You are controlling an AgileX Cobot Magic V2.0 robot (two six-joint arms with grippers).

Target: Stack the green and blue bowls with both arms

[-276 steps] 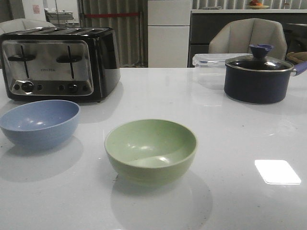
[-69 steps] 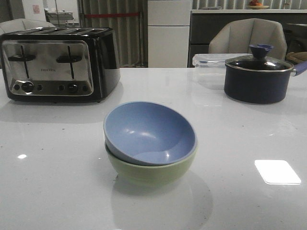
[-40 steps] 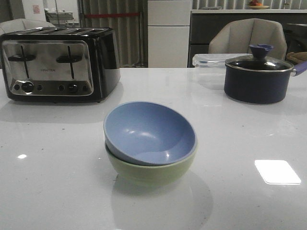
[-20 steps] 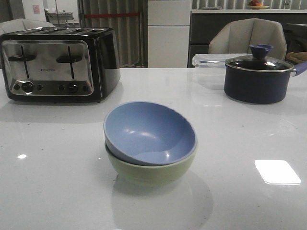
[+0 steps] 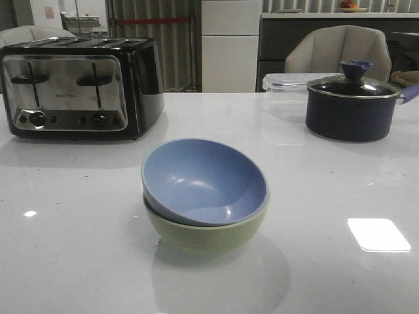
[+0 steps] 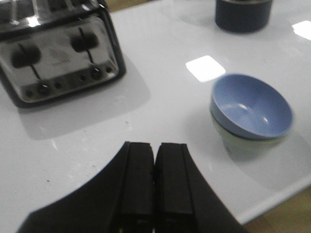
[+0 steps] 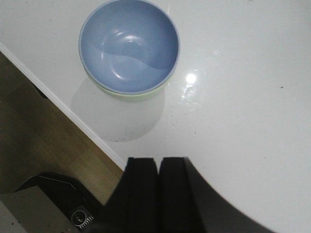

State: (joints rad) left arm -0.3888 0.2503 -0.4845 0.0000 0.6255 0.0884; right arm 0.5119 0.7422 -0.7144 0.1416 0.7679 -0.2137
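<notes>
- Blue bowl nested inside green bowl, near the middle of the white table, toward its front edge.
- Seated slightly tilted, rim riding higher on the robot's left, so not fully level in the lower bowl; likely just how it settled.
- Stack judged done: one bowl inside the other, nothing holding either.
- Left gripper pressed together and empty, up above the table and well apart from the stack, between the toaster and the bowls in its own view.
- Right gripper likewise closed on nothing, above the table edge, well clear of the bowls.
- Neither arm visible in the front view, which fits a pulled-back resting pose.
- Dark pot with lid and clear plastic box far back on the right, toaster back left; all well apart from the stack, out of the working area.
</notes>
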